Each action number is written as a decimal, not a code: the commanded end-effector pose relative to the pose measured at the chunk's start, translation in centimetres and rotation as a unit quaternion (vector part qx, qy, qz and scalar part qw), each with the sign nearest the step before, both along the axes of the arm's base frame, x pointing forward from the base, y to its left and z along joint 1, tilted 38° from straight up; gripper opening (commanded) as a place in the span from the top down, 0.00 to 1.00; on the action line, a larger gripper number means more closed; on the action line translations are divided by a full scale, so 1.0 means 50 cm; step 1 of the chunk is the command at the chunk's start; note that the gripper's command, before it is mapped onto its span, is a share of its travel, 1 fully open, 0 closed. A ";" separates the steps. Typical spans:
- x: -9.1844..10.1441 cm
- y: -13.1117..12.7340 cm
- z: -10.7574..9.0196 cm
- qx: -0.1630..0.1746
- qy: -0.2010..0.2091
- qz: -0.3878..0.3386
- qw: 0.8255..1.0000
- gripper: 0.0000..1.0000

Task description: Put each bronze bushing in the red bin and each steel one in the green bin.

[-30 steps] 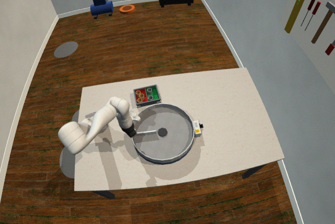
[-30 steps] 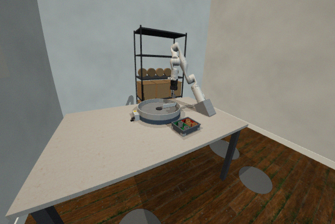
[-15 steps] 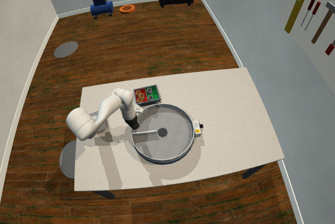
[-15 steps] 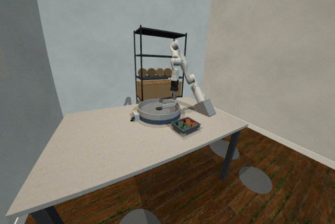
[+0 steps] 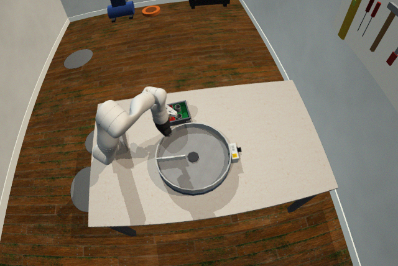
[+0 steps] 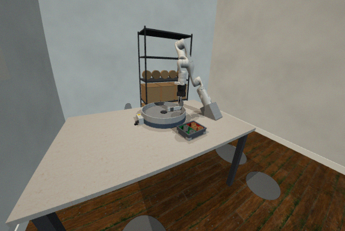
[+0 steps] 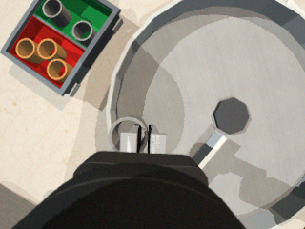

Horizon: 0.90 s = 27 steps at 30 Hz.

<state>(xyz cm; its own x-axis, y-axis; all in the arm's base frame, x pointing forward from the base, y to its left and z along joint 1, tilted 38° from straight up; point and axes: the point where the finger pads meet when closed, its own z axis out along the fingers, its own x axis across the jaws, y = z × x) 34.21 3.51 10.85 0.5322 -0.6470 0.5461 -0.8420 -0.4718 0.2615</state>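
Gripper point(image 7: 144, 138) fingers were clamped on the wall of a steel bushing point(image 7: 118, 130), held above the turntable point(image 5: 205, 189) rim. Beside it, the divided bin had three bronze bushings in red point(image 7: 35, 33) and two steel in green point(image 7: 95, 11). Pinched by one thin wall, the sleeve might twist loose and drop into red.

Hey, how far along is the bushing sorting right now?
Nearly done. Three bronze bushings lie in the red bin and two steel ones in the green bin. The claw grips a steel bushing by its wall; the turntable shows no others.
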 end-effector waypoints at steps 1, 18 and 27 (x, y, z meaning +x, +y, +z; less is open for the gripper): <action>0.008 0.019 -0.024 -0.004 0.004 -0.002 1.000 1.00; 0.112 0.185 -0.139 -0.004 0.005 -0.001 1.000 1.00; 0.164 0.269 -0.197 -0.004 0.005 -0.001 1.000 1.00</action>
<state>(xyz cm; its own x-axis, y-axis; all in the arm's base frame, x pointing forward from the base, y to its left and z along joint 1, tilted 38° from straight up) 42.39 16.31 2.31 0.5236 -0.6545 0.5454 -0.8466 -0.4718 0.2465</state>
